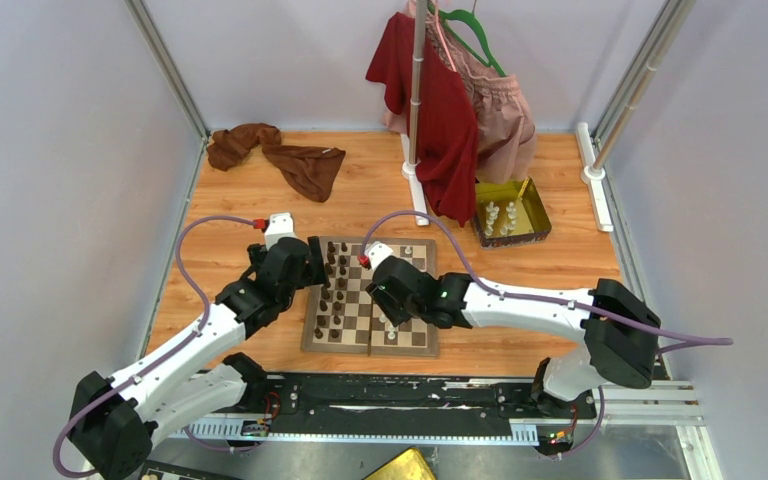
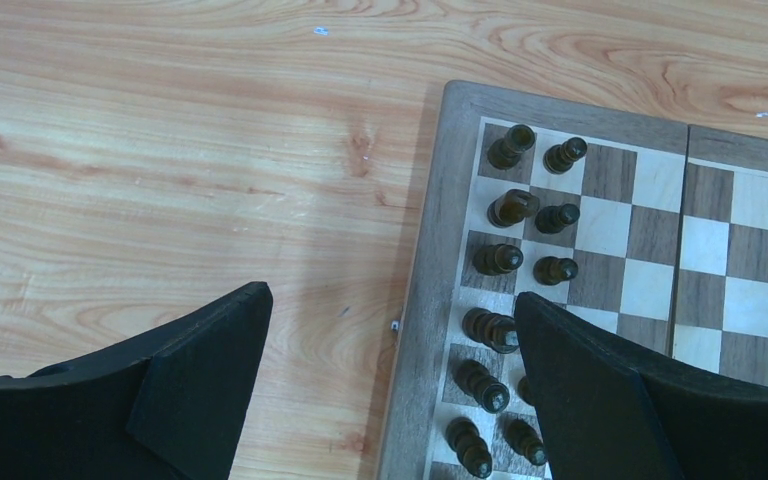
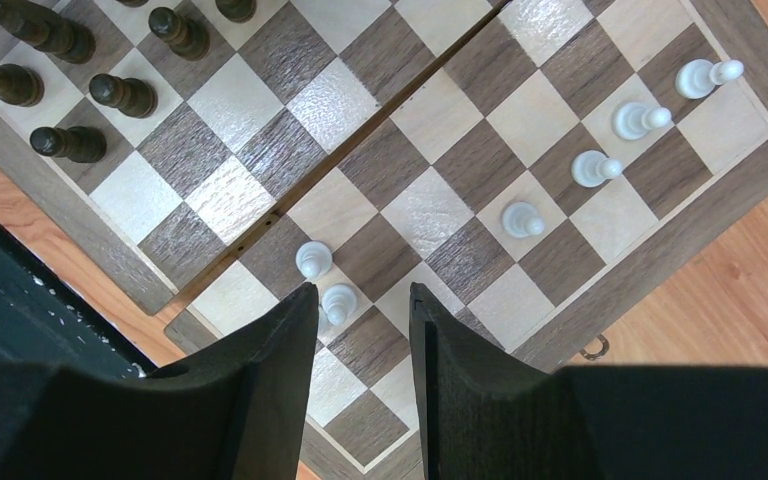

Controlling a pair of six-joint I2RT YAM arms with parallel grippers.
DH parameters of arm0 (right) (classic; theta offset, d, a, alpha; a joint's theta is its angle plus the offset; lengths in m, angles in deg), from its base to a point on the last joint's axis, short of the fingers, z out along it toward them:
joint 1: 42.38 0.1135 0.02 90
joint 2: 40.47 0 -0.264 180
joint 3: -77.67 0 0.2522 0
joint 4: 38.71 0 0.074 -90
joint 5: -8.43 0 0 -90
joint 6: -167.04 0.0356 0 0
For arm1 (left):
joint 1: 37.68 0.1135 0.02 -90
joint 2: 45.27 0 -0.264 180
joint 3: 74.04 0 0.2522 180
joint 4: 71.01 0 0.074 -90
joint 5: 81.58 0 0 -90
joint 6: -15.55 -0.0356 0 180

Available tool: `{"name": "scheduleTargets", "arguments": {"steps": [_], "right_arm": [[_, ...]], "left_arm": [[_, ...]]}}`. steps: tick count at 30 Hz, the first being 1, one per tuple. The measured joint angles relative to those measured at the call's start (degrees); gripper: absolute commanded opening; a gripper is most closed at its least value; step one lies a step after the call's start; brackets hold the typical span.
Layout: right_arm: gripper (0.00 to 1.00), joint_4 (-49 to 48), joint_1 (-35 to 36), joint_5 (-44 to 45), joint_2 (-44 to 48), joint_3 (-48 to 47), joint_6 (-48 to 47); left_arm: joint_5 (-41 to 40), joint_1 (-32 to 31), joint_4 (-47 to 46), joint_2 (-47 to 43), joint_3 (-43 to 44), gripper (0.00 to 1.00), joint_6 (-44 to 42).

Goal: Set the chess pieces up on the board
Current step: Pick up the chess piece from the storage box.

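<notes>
The board [image 1: 368, 348] lies flat mid-counter [image 1: 240, 200], toward the near edge. Along the board's left side stand dark pieces [image 2: 500, 258] in two files. Its right half carries a few white pieces [image 3: 592, 168] in a partial row, and more white ones sit in a gold tray [image 1: 540, 200] near the counter's far right corner. The right fingers [image 3: 260, 380] hang released over the board's near right part. A white pawn [image 3: 338, 302] stands free in the gap, just beside one of them. The left fingers [image 2: 200, 380] are spread wide, holding nothing, and straddle the board's left border.
</notes>
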Motion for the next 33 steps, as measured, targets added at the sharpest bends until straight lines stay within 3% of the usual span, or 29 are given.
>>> {"name": "scheduleTargets", "arguments": {"steps": [33], "right_arm": [[0.33, 0.02, 0.96, 0.26, -2.29, 1.73, 2.60]], "left_arm": [[-0.48, 0.00, 0.02, -0.76, -0.70, 1.00, 0.13]]}}
